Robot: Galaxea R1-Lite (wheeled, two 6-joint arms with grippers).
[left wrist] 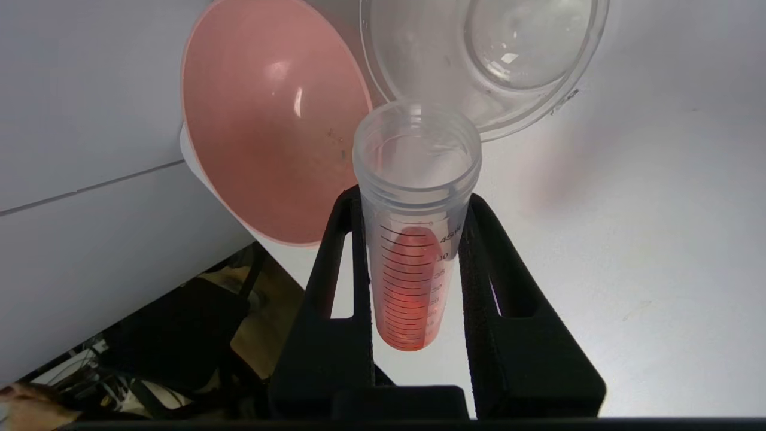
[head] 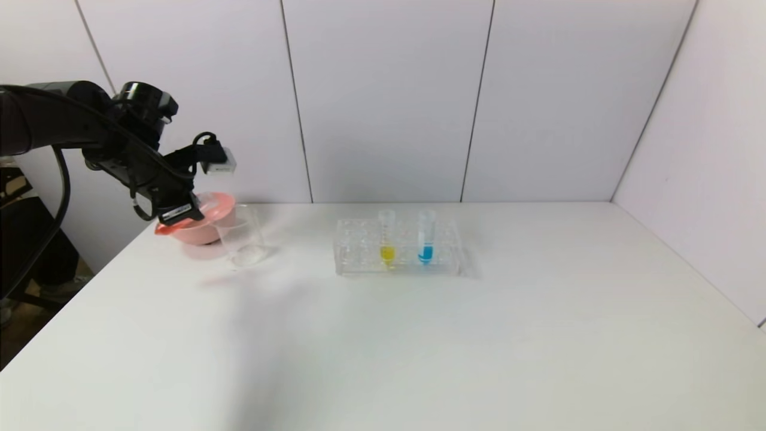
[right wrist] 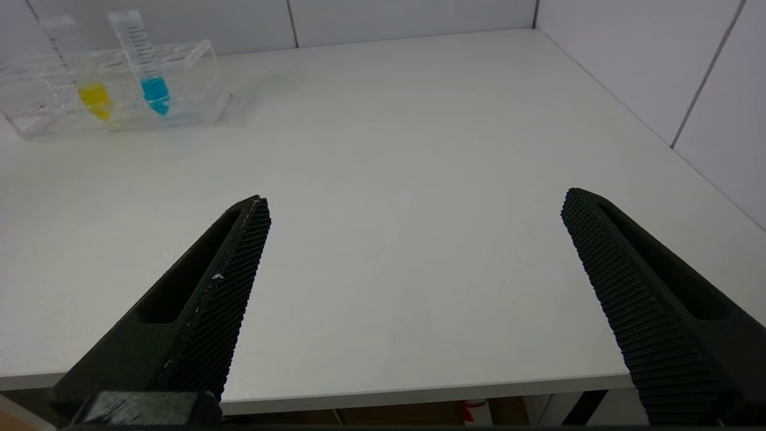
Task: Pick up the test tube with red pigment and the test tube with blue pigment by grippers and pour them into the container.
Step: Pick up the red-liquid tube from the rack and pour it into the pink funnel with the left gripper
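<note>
Firmly, left tool (left wrist: 413,206) clamps red-pigment tube (left wrist: 413,239) above beaker (left wrist: 482,60); right tool (right wrist: 413,209) spread wide, empty.

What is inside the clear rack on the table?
The rack holds two upright tubes: a yellow tube and, to its right, the blue tube. Its other slots look empty, though the clear plastic makes that hard to confirm.

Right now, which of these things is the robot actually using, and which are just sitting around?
In use:
- left gripper, shut on the red tube

Just sitting:
- clear beaker
- blue tube
- right gripper, open and empty
- yellow tube
- pink bowl
- tube rack
</note>
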